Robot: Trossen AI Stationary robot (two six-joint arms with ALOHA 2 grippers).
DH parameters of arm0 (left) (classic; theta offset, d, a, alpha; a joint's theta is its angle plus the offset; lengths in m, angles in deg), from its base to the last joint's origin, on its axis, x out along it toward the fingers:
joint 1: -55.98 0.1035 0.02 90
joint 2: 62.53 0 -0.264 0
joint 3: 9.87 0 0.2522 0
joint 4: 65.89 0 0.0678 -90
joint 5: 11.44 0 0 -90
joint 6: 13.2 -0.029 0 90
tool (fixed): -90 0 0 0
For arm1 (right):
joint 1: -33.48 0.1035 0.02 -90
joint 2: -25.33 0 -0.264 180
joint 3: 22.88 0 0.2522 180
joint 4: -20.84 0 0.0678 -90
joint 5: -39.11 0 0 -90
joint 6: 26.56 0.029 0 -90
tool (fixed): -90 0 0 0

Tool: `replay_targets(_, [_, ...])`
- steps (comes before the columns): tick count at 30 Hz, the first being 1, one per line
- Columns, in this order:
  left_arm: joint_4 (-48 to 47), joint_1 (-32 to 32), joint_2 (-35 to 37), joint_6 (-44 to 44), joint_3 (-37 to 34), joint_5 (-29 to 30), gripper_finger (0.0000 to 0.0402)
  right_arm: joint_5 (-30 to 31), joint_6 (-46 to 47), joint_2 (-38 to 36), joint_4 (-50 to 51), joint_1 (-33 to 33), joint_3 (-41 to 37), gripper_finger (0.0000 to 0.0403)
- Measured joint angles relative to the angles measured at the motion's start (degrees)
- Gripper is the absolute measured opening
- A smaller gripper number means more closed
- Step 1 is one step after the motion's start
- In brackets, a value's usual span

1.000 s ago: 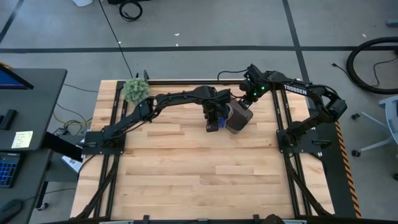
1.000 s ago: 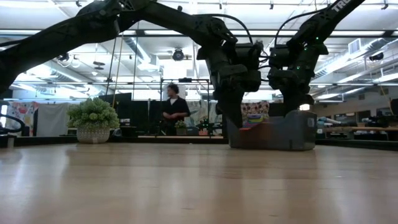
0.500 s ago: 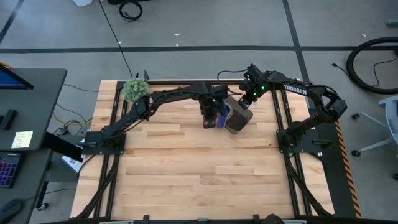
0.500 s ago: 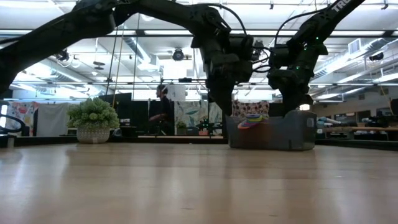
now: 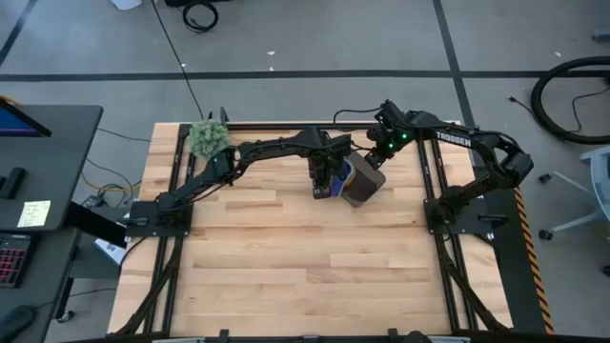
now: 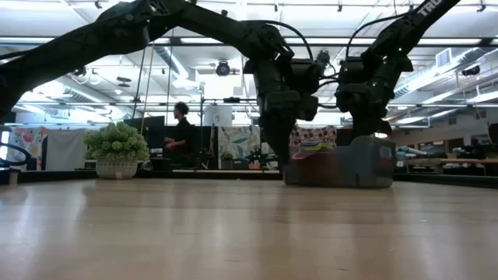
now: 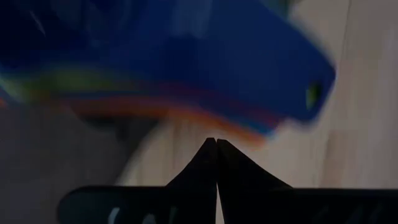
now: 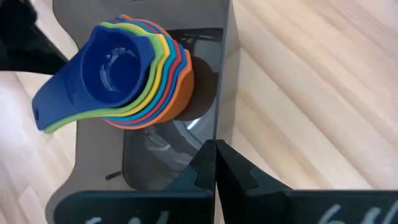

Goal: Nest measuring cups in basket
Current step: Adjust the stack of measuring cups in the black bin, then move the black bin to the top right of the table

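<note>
A: Eyes on the cups (image 8: 121,78) — nested into one stack, dark blue on top, then green, yellow, light blue, red, with orange outermost, and they sit inside the basket (image 8: 214,93).

B: And the basket?

A: It's on the worktop (image 5: 286,257), toward the far edge, a bit right of centre. In the low view it sits flat on the wood. The stack's rims peek over its wall there.

B: The handles?

A: Fanned together, sticking out past the basket's edge toward the left arm. The left wrist view has the blue handle right in front of it, blurred.

B: Left gripper (image 5: 324,190)?

A: Down at the basket's left side, just by those handles. Its fingers (image 7: 208,163) are pressed together, tips meeting, nothing between them.

B: Right gripper (image 5: 379,160)?

A: Over the basket's far right side. Fingers (image 8: 214,163) closed narrow as well; whether they pinch the basket wall, I can't tell.

B: Anything else around?

A: A fuzzy green plant (image 5: 208,139) at the worktop's far left corner, well apart. Beyond the worktop, a person (image 6: 181,134) in the room behind.
</note>
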Motion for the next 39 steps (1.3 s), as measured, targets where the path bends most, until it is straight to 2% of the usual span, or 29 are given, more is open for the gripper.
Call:
replay_targets(12, [0.76,-1.94,-0.12,1.51,0.05,-6.95,0.0000,-1.63,1.33,0.15,-1.38,0.49,-0.37,0.0008])
replay_targets(26, [7.08,-2.21,-0.17,-0.52,0.07,-10.77,0.0000,-2.18,1.49,0.26,-2.12,0.72,-0.44,0.0008])
replay_targets(39, [13.71,-2.21,-0.17,-1.16,0.07,-9.84,0.0000,-2.17,1.33,0.26,-2.12,0.72,-0.46,0.0008])
